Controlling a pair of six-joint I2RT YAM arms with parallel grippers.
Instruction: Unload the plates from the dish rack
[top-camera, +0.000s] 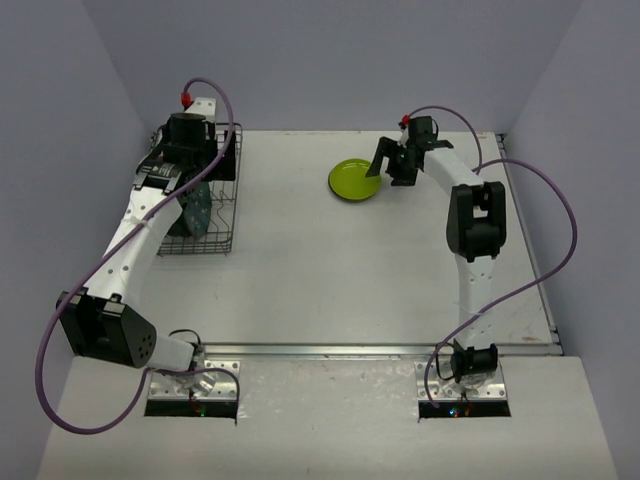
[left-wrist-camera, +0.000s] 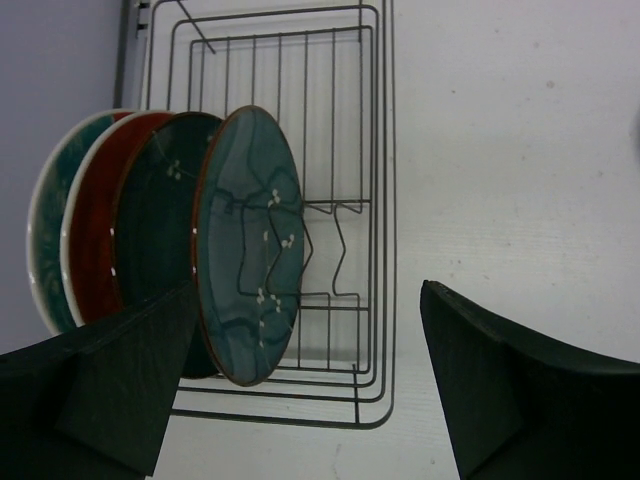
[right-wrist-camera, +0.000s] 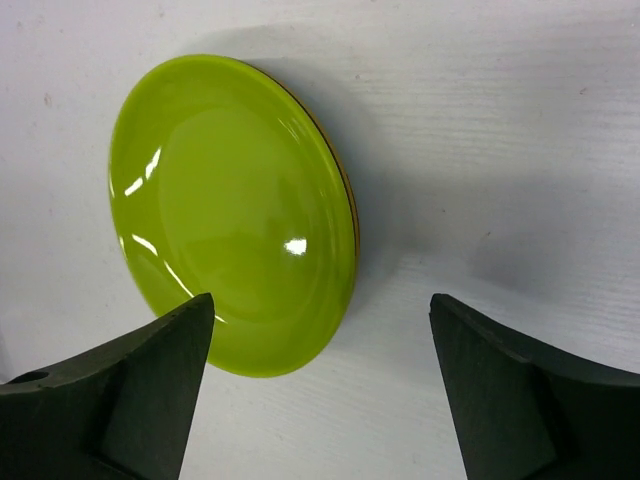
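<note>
A rectangular dish rack (top-camera: 222, 200) of thin black wire is seen on the far left of the matte white table (top-camera: 300, 290). In the left wrist view its upright dividers (left-wrist-camera: 335, 250) are bent into narrow loops, and four round plates are stood on edge in it, packed close at one end. The plate nearest the bare dividers is a glazed bluish-teal plate (left-wrist-camera: 250, 245), marked with dark branch lines and small white blossoms and edged in brown. Behind it a dark green plate (left-wrist-camera: 155, 240), a glossy red plate (left-wrist-camera: 95, 240) and a teal plate with a pale rim (left-wrist-camera: 42, 250) are lined up.

The left gripper (left-wrist-camera: 307, 290) is held above the dish rack. Its flat black fingers (left-wrist-camera: 120, 380) are spread wide and nothing is clasped between them.

Well to the right of the dish rack, a small lime-green plate (top-camera: 352, 180) is laid flat on the table. Its surface is smooth and shiny, with bright highlights, and a thin yellowish edge is shown under its rim; whether a second plate lies beneath cannot be told. The right gripper (right-wrist-camera: 320, 300) is poised over it, jaws parted, the plate released.
</note>
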